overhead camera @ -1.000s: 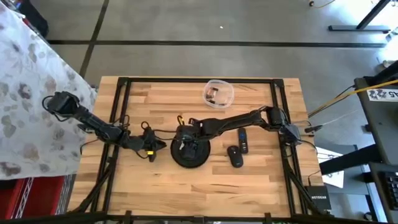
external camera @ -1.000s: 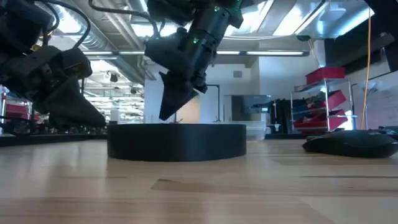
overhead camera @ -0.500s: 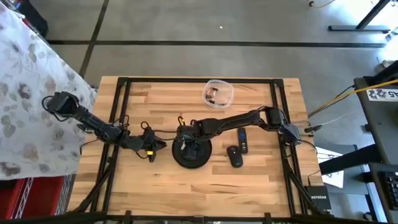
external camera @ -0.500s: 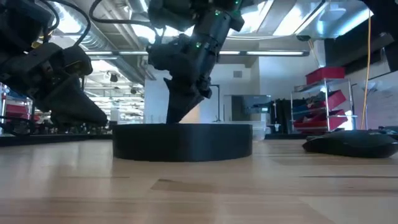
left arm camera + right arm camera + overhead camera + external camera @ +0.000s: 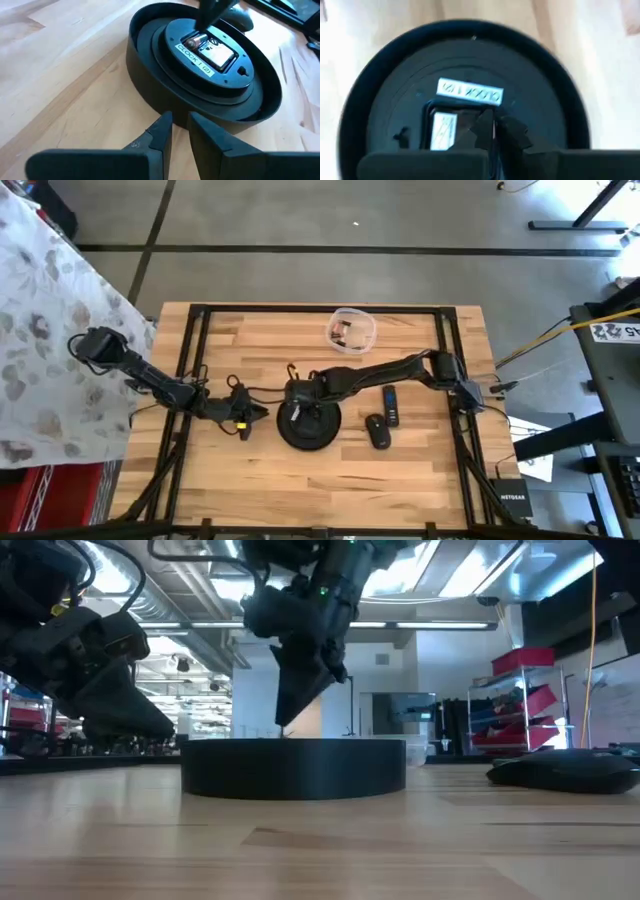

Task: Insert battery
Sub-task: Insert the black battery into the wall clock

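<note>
A round black clock (image 5: 307, 426) lies face down at the table's middle, its back up. A battery (image 5: 194, 39) lies in the open compartment (image 5: 209, 50) on that back. My right gripper (image 5: 493, 131) stands over the compartment, shut, its fingers pointing down at the battery's end. Seen from the low view, its tips (image 5: 285, 725) are just above the clock's rim. My left gripper (image 5: 180, 125) waits low over the table just left of the clock, with a narrow gap between its fingers and nothing in it. My right gripper comes from above with shut fingers (image 5: 204, 24) pointing down at one end of the battery in the compartment. Whether the tips touch the battery cannot be told.
A small dark remote (image 5: 391, 406) and a black oval device (image 5: 377, 430) lie right of the clock. A clear bowl (image 5: 350, 330) with small items stands near the far edge. Bare wood lies along the near edge.
My right gripper dipped into the clock's back, then rose a little, drifting slightly toward the table's right. The clock slid a short way along the table with it and lies flat as before.
</note>
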Motion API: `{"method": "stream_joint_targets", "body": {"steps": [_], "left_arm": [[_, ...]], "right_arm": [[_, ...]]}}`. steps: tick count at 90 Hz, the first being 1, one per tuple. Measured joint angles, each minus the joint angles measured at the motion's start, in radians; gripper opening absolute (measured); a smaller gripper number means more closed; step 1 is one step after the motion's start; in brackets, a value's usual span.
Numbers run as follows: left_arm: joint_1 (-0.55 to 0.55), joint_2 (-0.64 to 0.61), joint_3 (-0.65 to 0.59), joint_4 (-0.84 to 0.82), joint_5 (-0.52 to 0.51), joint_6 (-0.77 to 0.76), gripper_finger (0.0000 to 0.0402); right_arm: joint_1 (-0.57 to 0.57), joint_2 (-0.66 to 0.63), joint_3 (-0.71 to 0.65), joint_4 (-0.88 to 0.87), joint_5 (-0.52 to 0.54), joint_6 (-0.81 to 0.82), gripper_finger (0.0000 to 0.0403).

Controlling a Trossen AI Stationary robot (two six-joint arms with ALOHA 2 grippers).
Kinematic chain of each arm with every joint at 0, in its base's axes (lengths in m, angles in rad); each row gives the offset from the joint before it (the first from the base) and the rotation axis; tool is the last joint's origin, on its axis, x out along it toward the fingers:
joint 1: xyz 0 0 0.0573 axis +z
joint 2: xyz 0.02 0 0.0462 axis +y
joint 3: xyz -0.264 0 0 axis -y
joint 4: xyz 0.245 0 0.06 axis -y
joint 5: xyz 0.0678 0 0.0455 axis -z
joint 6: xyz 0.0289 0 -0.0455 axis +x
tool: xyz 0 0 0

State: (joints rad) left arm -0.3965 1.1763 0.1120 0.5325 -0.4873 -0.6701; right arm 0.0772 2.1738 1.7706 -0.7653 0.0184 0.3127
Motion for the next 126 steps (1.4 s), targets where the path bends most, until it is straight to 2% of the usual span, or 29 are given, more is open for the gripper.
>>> {"method": "stream_joint_targets", "body": {"steps": [11,56,75,98,126], "left_arm": [[0.000,0.000,0.000,0.002,0.000,-0.001,0.0046],[0.000,0.000,0.000,0.003,0.000,-0.004,0.0046],[0.000,0.000,0.000,0.004,0.000,-0.006,0.0046],[0.000,0.000,0.000,0.003,0.000,-0.006,0.0046],[0.000,0.000,0.000,0.002,0.000,-0.006,0.0046]], "right_arm": [[0.000,0.009,0.000,-0.006,-0.029,0.006,0.0000],[-0.012,0.029,-0.045,0.039,-0.041,0.029,0.0000],[-0.041,0.026,-0.103,0.119,-0.152,0.042,0.0000],[-0.041,0.024,-0.044,0.100,-0.137,0.032,0.0000],[-0.046,0.024,-0.040,0.102,-0.100,0.045,0.0000]]}}
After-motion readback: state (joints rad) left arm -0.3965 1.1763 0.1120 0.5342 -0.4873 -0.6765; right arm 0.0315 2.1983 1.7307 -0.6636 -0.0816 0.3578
